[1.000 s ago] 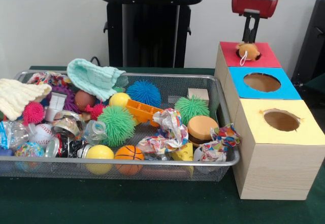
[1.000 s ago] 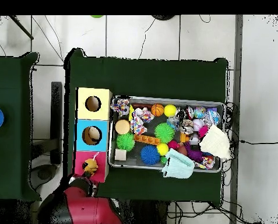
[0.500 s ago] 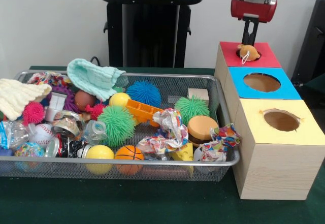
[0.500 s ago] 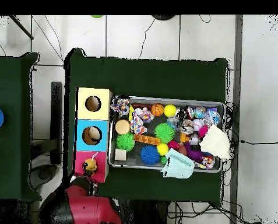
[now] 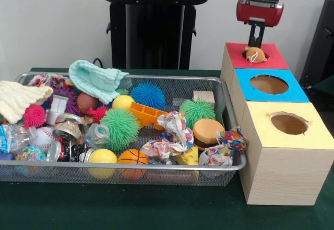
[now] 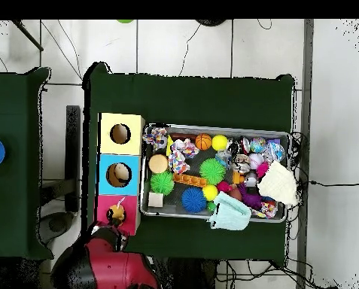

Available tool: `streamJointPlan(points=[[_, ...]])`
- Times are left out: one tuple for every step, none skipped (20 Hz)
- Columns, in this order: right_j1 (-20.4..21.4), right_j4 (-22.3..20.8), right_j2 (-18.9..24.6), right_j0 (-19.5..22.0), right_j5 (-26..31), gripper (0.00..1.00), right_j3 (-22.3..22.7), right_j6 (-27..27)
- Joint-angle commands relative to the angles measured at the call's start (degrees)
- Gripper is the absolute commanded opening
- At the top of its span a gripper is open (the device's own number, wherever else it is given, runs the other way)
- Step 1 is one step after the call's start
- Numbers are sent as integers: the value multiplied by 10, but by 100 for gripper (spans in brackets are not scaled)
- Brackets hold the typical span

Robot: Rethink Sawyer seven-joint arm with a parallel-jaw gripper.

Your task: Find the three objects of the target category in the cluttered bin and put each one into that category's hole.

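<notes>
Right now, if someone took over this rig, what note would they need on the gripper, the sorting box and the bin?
Gripper: down at the red-topped section's hole, fingertips at the toy; shut.
Small orange plush toy with a white loop: sitting in the red section's hole, top still showing.
Blue section's hole: something pale inside.
Yellow section's hole: looks empty.
Wire mesh bin: still crowded with balls, cloths and toys.
Left: confirm the plush drops through, then search on.
</notes>
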State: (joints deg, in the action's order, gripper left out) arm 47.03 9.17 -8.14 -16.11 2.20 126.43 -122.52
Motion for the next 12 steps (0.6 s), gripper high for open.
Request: streamJointPlan(points=[[-44,28,37,17,-66,0,8,-137],[-49,27,38,20,-70,0,5,-137],[-53,27,40,22,-76,0,4,-137],[-66,25,41,23,-89,0,3,-140],[-71,25,42,25,-95,0,3,-141],[-79,23,42,27,-104,0,2,-142],[-86,21,42,29,-112,0,1,-142],[-97,17,44,32,-124,0,1,-143],[-103,16,44,34,-130,0,0,-143],[-110,15,46,37,-134,0,-1,-141],[-111,15,46,38,-135,0,-1,-139],[-110,20,43,34,-129,0,-1,-136]])
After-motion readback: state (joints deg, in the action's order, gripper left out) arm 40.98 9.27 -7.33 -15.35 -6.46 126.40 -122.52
